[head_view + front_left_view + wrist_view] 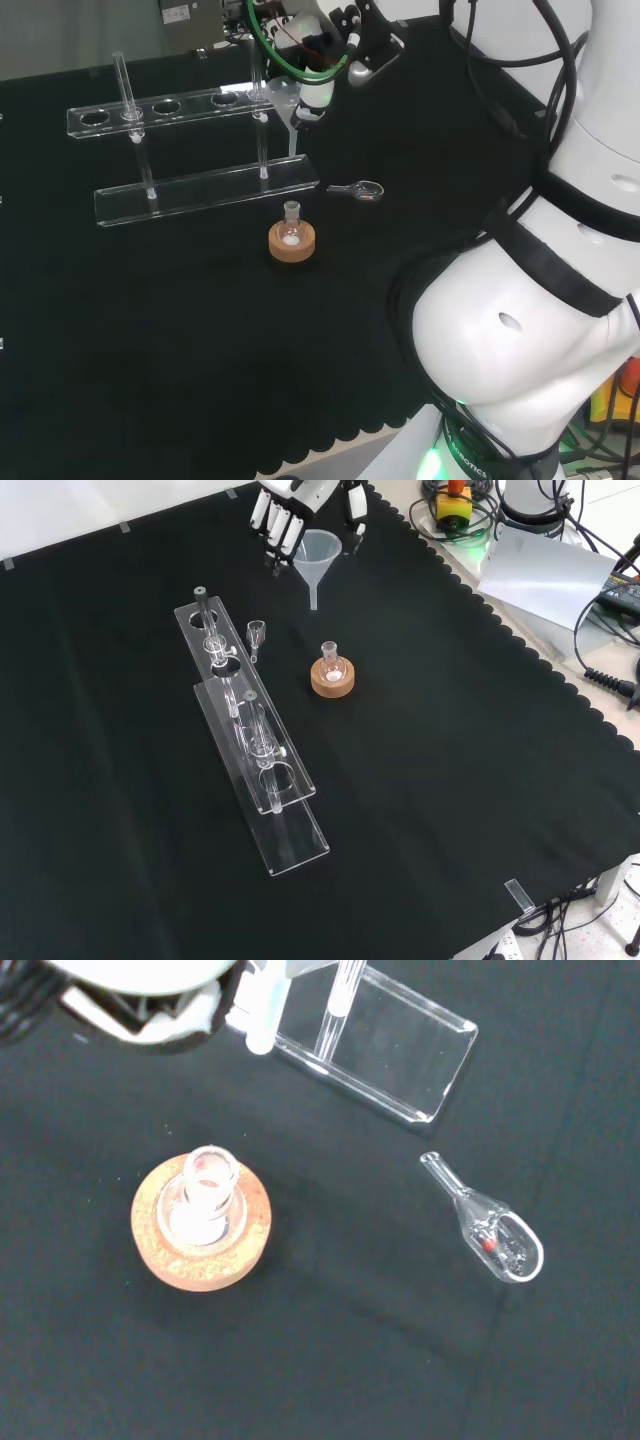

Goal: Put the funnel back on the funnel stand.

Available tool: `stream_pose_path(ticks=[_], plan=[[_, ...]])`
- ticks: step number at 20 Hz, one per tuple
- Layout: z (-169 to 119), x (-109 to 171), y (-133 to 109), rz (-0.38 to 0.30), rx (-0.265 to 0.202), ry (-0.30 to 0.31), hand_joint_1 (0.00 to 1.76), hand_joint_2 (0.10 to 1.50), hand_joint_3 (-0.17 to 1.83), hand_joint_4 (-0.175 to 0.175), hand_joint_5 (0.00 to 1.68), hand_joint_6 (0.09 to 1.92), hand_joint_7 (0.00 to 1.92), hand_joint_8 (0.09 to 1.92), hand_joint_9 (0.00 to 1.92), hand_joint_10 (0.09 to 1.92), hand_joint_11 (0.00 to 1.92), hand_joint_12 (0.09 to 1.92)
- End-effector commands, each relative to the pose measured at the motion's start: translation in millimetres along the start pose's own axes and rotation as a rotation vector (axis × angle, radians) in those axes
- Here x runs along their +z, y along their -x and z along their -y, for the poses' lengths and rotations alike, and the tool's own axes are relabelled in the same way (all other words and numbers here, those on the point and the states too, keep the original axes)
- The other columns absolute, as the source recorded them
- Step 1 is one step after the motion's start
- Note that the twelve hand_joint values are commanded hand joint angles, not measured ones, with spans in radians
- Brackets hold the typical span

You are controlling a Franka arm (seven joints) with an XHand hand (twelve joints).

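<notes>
Acrylic makes up the funnel stand (255, 770), which runs long across the cloth (450, 810) at the left of the front view, its base plate lying flat and an upper rail with round holes carried on thin posts. In the head view the same stand (200, 188) lies at the left, with a clear rod (124, 80) standing upright through one hole of the rail. Just right of the stand's far end in the front view lies a small glass scoop (256, 633) on the cloth (in the wrist view a red speck sits inside its bowl (495, 1245)). Further right stands a small round flask (331, 661) on a cork ring (332, 679), upright, with something white at its bottom; it is apart from the stand and the scoop. Up at the top of the front view the hand (290, 505) hangs above the cloth with its fingers curled about the rim of the funnel (316, 558), thumb on the far side. The funnel is held upright, spout down, clear of the cloth and beyond the stand's end. In the head view the funnel (286, 98) hangs just beside the right end of the rail.
</notes>
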State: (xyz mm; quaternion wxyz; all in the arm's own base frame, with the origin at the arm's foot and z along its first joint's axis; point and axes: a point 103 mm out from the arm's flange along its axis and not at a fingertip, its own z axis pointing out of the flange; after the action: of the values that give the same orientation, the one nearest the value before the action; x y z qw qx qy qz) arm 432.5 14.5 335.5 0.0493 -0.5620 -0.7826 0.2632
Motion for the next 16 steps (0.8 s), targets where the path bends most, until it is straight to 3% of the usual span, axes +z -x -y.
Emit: stream_pose_path(ticks=[1, 9, 16], plan=[[-3.5, -9.4, 12.4, -0.009, 0.033, -0.007, 0.91, 0.65, 0.73, 0.024, 0.71, 0.47, 0.57, 0.54, 0.84, 0.41, 0.48, 1.34], [-17.5, -25.6, 45.3, -0.032, 0.103, 0.037, 0.91, 0.65, 0.73, 0.019, 0.70, 0.51, 0.58, 0.55, 0.86, 0.41, 0.48, 1.34], [-44.0, -40.1, 72.1, -0.038, 0.118, 0.048, 0.91, 0.65, 0.73, 0.015, 0.69, 0.54, 0.60, 0.56, 0.87, 0.41, 0.50, 1.32]])
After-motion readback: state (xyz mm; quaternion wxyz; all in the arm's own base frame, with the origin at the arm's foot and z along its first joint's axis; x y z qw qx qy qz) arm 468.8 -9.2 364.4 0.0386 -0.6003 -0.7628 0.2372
